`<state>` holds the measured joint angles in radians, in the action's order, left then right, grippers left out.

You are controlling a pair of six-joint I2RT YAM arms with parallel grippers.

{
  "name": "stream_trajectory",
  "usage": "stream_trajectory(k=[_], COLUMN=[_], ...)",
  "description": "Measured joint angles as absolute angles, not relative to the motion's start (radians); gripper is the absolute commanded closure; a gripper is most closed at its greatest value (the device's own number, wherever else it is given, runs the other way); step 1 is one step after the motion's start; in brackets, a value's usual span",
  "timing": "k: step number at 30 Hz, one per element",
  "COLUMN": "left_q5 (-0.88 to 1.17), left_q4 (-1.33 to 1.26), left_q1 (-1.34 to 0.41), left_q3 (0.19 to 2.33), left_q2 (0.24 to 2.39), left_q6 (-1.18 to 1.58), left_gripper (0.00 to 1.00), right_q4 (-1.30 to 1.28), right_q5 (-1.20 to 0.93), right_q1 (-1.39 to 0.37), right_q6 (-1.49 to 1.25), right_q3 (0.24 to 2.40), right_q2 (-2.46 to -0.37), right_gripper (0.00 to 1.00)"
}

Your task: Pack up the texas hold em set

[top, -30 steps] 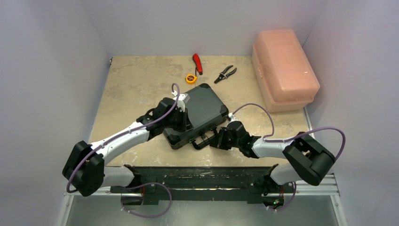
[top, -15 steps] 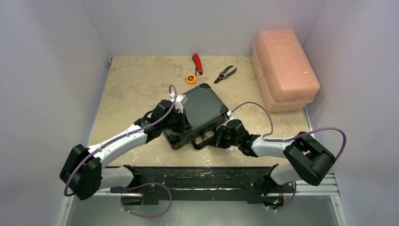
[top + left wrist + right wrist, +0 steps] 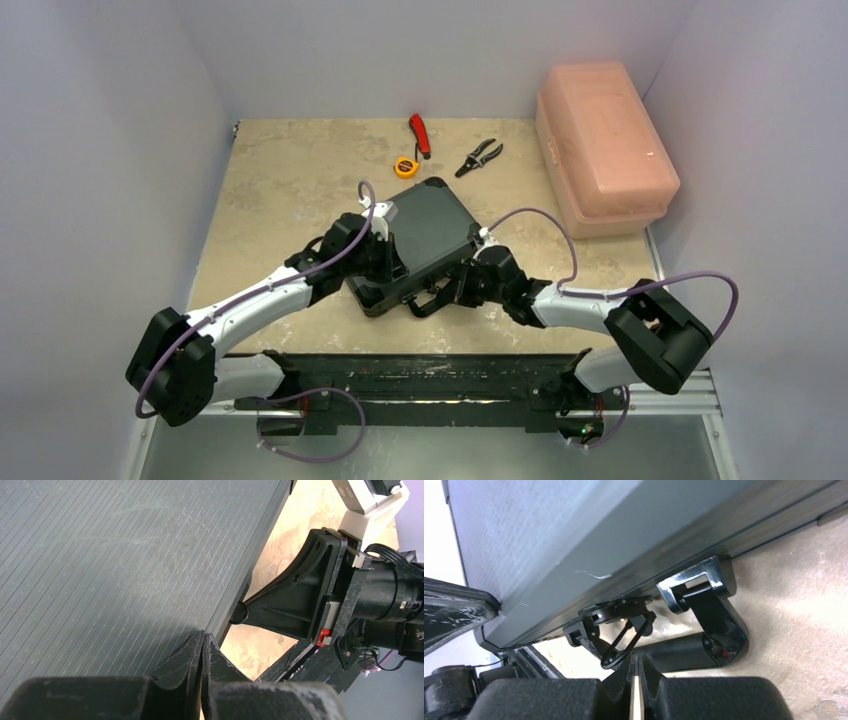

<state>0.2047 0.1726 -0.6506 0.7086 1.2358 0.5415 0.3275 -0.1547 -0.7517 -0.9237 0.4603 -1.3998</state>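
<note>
The black briefcase of the texas hold em set lies closed in the middle of the table, its ribbed lid filling the left wrist view. My left gripper is shut, its tips resting on the lid near the front edge. My right gripper is shut with only a slit between the tips, nothing in it. It sits at the case's front side, right beside the wire latch loop and in front of the black handle. Cards and chips are hidden.
A large pink plastic box stands at the back right. Pliers, a red-handled tool and a small yellow tape measure lie behind the case. Bare table stretches to the left.
My right gripper has slid forward and left along the front of the case to the latch. My left arm shifted slightly, its gripper staying on the lid.
</note>
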Motion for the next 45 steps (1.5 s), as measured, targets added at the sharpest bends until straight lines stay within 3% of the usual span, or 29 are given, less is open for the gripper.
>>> stream_trajectory(k=[17, 45], left_q5=[0.205, 0.204], left_q4=[0.173, 0.172], left_q1=[-0.651, -0.651], left_q3=[0.709, 0.709], left_q2=[1.236, 1.24], left_q6=[0.542, 0.542], left_gripper=[1.0, 1.0], right_q4=[0.241, 0.243], right_q5=[-0.179, -0.149], right_q1=[-0.752, -0.752], right_q6=[-0.89, -0.903], right_q3=[0.618, 0.594], right_q2=[-1.479, -1.527], right_gripper=[0.94, 1.0])
